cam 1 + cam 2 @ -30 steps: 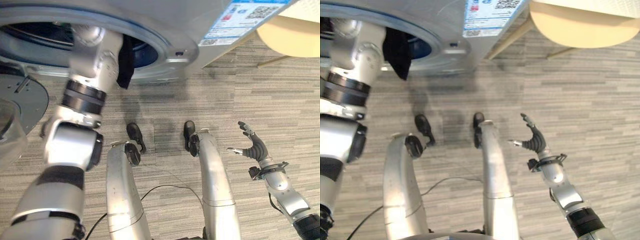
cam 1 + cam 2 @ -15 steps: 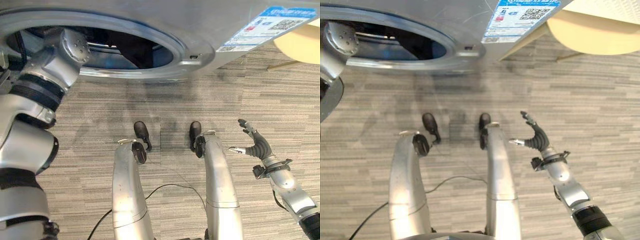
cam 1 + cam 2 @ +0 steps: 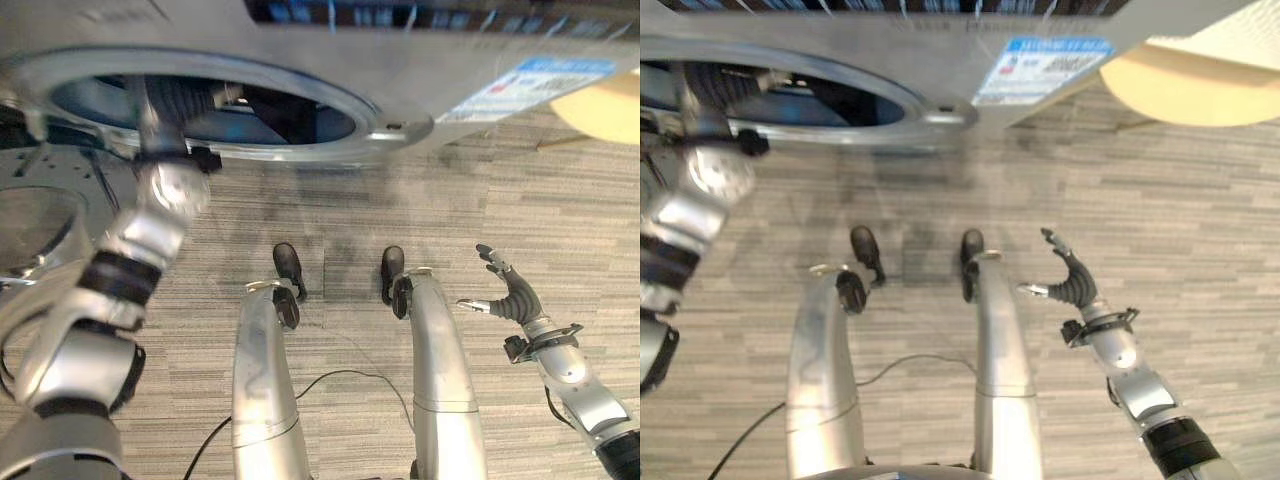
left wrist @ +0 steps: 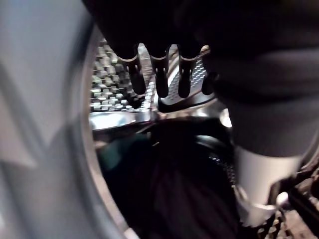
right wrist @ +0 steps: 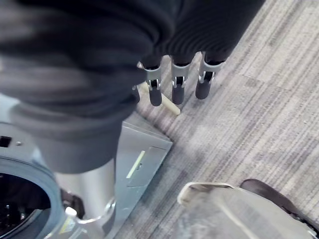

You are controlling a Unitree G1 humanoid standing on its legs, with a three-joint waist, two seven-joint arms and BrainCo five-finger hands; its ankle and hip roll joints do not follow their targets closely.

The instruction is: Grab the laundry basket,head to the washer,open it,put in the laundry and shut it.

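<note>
Your left hand reaches into the round opening of the silver front-loading washer, fingers straight and holding nothing. Dark laundry lies in the perforated steel drum below them. Your right hand hangs over the grey striped floor, fingers relaxed, empty.

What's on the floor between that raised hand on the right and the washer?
Just bare grey floor between the right hand and the washer, as the right eye view shows.
</note>
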